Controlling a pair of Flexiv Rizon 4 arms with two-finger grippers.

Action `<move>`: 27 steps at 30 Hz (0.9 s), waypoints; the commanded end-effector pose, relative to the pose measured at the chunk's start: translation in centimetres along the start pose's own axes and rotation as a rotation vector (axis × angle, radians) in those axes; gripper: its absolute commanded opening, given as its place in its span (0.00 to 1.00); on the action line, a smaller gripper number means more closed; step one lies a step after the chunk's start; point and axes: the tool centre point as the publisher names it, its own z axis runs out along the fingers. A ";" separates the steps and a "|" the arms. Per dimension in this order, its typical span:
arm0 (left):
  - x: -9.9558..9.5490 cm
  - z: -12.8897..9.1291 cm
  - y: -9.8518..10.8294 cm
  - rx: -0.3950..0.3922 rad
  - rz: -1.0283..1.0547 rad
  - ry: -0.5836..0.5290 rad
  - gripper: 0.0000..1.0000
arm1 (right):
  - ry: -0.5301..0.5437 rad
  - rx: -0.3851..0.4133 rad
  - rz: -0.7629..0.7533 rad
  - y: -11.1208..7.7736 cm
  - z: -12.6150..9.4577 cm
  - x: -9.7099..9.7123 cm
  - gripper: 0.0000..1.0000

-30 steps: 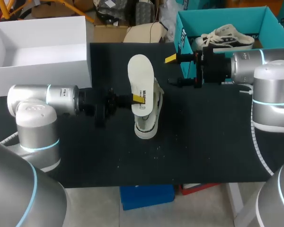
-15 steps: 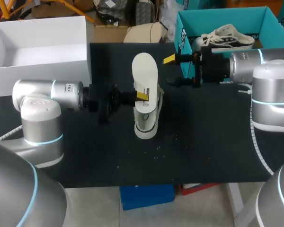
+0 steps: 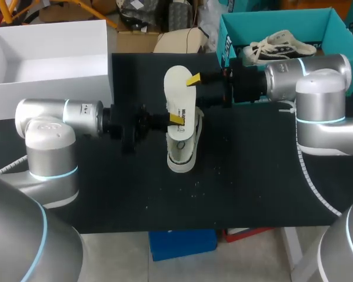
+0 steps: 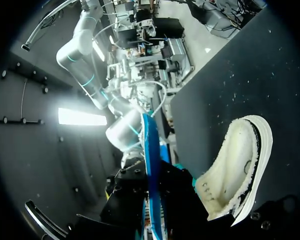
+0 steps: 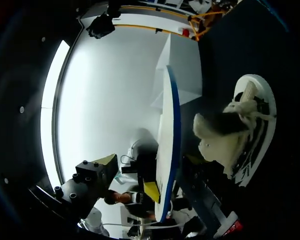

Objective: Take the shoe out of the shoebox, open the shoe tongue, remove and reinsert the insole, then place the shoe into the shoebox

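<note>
A white low shoe (image 3: 182, 147) (image 4: 240, 165) lies on the black table (image 3: 253, 176), also visible beside my left gripper. Above it the white insole (image 3: 177, 88) with a blue underside is held up about level. My left gripper (image 3: 173, 119) is shut on the insole's lower part, and the insole (image 4: 151, 175) shows edge-on between its fingers (image 4: 152, 212). My right gripper (image 3: 195, 91) reaches in from the right with its jaws astride the insole's upper end. There the insole (image 5: 171, 130) is between the open fingers (image 5: 157, 167), and one yellow fingertip (image 5: 104, 160) is clear of it.
An empty white box (image 3: 47, 64) stands at the back left corner. A teal box (image 3: 270, 20) holding another shoe (image 3: 282, 47) sits at the back right, just behind my right arm. The table's front half is bare black surface.
My right gripper has moved left from beside the insole until its fingers are astride the insole's upper end. My left gripper carried the insole slightly right, then held still.
</note>
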 end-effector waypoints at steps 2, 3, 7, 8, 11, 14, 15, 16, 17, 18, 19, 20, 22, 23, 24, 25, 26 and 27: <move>0.0 0.1 -0.1 -0.004 0.003 0.002 0.00 | 0.007 0.012 0.007 0.2 1.7 -0.7 0.54; 0.0 0.1 -0.1 -0.004 0.003 0.002 0.00 | 0.007 0.013 0.009 0.2 1.9 -0.8 0.54; 0.0 0.1 -0.1 -0.004 0.003 0.002 0.00 | 0.008 0.014 0.017 -0.2 2.1 -1.1 0.47; 0.0 0.1 -0.1 -0.004 0.003 0.002 0.00 | 0.008 0.013 0.022 -0.3 2.2 -1.2 0.45; 0.0 0.1 -0.1 -0.004 0.003 0.002 0.00 | 0.007 0.008 0.029 -0.5 2.2 -1.5 0.42; 0.0 0.1 -0.1 -0.004 0.003 0.002 0.00 | 0.004 0.006 0.034 -0.5 2.1 -1.7 0.33; 0.0 0.1 -0.1 -0.004 0.003 0.002 0.00 | 0.001 0.004 0.036 -0.5 2.1 -1.8 0.24; 0.0 0.1 -0.1 -0.004 0.003 0.002 0.00 | -0.015 0.000 0.038 -0.4 2.1 -1.9 0.02; 0.0 0.1 -0.1 -0.004 0.003 0.002 0.00 | -0.015 0.000 0.038 -0.4 2.1 -1.9 0.00; 0.0 0.1 -0.1 -0.004 0.003 0.002 0.00 | -0.015 0.000 0.038 -0.4 2.1 -1.9 0.00; 0.0 0.1 -0.1 -0.004 0.003 0.002 0.00 | -0.015 0.000 0.038 -0.4 2.1 -1.9 0.00; 0.0 0.1 -0.1 -0.004 0.003 0.002 0.00 | -0.015 0.000 0.038 -0.4 2.1 -1.9 0.00; 0.0 0.1 -0.1 -0.004 0.003 0.002 0.00 | -0.015 0.000 0.038 -0.4 2.1 -1.9 0.00; 0.0 0.1 -0.1 -0.004 0.003 0.002 0.00 | -0.015 0.000 0.038 -0.4 2.1 -1.9 0.00; 0.0 0.1 -0.1 -0.004 0.003 0.002 0.00 | -0.015 0.000 0.038 -0.4 2.1 -1.9 0.00; 0.0 0.1 -0.1 -0.004 0.003 0.002 0.99 | -0.015 0.000 0.038 -0.4 2.1 -1.9 0.00; -0.1 -0.3 0.0 -0.011 0.007 0.051 1.00 | -0.015 0.000 0.038 -0.4 2.1 -1.9 0.00; -0.5 -1.2 0.1 -0.038 0.038 0.216 1.00 | -0.015 0.000 0.038 -0.4 2.1 -1.9 0.00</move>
